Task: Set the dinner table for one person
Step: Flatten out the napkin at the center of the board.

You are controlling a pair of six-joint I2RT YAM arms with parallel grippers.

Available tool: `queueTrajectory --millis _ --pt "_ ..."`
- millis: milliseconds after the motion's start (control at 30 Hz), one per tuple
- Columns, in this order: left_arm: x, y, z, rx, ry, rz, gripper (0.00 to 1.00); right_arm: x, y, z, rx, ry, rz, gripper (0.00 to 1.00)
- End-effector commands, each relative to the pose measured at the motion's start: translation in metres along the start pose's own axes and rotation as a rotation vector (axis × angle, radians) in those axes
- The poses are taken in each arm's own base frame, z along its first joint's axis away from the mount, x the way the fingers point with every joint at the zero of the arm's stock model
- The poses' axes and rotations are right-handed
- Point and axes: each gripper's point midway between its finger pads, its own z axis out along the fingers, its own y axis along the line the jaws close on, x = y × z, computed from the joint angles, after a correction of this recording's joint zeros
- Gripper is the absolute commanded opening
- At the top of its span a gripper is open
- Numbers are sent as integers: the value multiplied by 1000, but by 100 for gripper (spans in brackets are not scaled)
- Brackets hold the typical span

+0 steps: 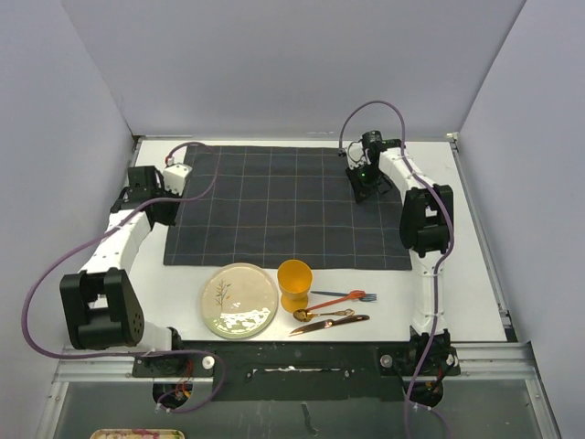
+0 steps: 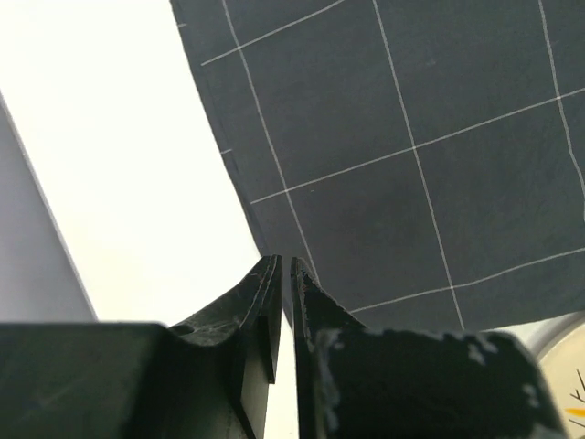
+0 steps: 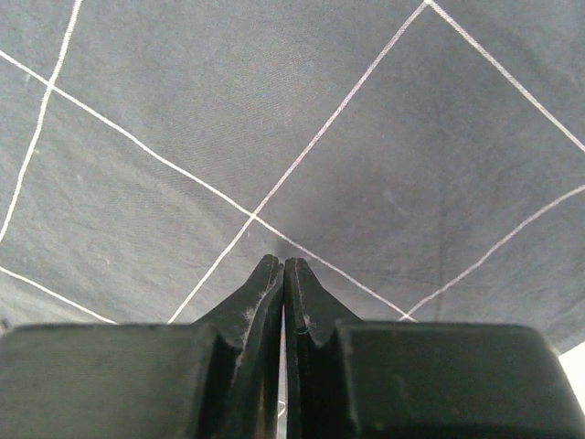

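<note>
Right gripper (image 3: 281,262) up close: jaws pressed together, holding nothing, tips pointed at the grey gridded cloth (image 3: 384,128). Left gripper (image 2: 283,260) shows only a thin slit, tips right at the cloth's edge; whether it pinches the fabric, I can't tell. Dinner table (image 2: 119,146) spreads white beneath and left of those tips.

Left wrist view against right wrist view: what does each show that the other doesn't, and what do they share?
Only the left wrist: a wide stretch of bare white table beside the dark cloth, a plate rim in the lower right corner, and the left tool. Only the right wrist: the right tool, with cloth filling almost the whole frame. Both: the cloth's thin light grid lines, and a tool closed or nearly so.
</note>
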Motion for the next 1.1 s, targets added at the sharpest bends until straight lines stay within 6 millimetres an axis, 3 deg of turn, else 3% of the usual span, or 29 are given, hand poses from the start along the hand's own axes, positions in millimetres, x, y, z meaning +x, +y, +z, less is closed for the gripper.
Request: queueTrajectory --millis 0,767,1067 --pt "-15 8 -29 -36 -71 -12 9 -10 2 -2 -18 -21 13 0" --pt "1 11 -58 -75 -61 -26 9 -21 -6 6 -18 5 22 0" --pt "8 9 -58 -79 -53 -35 9 -26 -14 9 16 9 17 0"
